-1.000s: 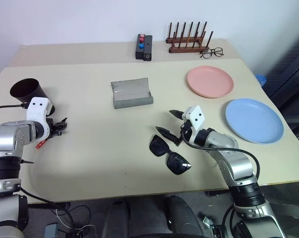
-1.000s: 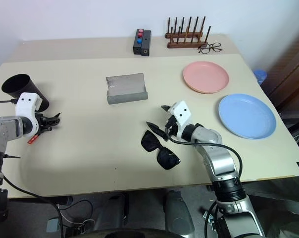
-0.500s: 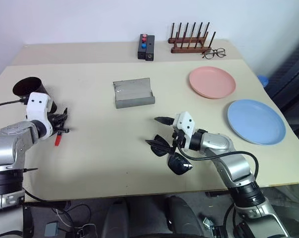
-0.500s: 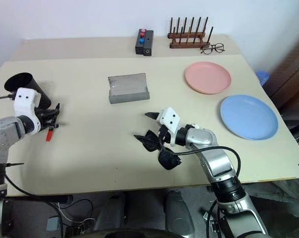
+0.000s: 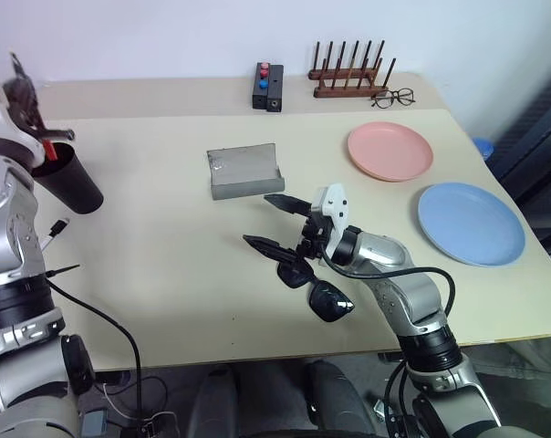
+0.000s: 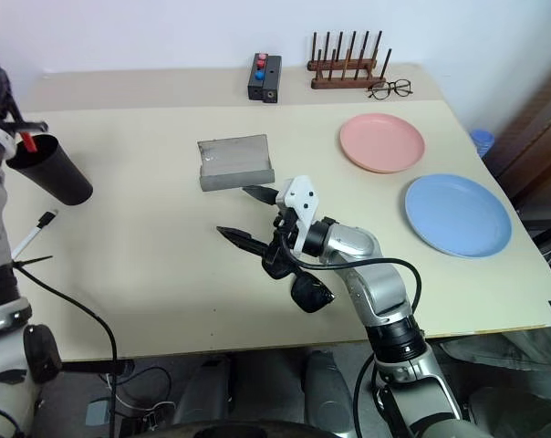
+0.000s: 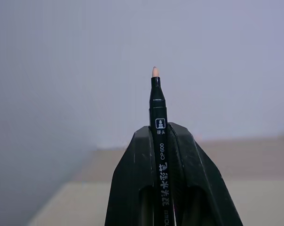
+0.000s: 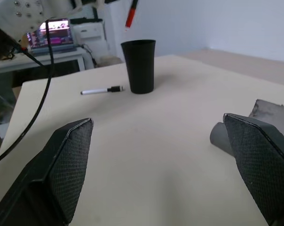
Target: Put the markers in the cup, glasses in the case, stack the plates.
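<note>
A lab: bare table against a white wall, lit monitor (cables trailing) behind.

Pale beige table under everything. Plain black cup, with a red-tipped black marker above it and a white marker with black ends lying close by. Dull grey case. Glossy black sunglasses with dark lenses. Salmon pink plate and light blue plate, both unpatterned. Small black box topped with red and blue buttons. Dark brown wooden rack; thin black-rimmed eyeglasses with clear lenses.
</note>
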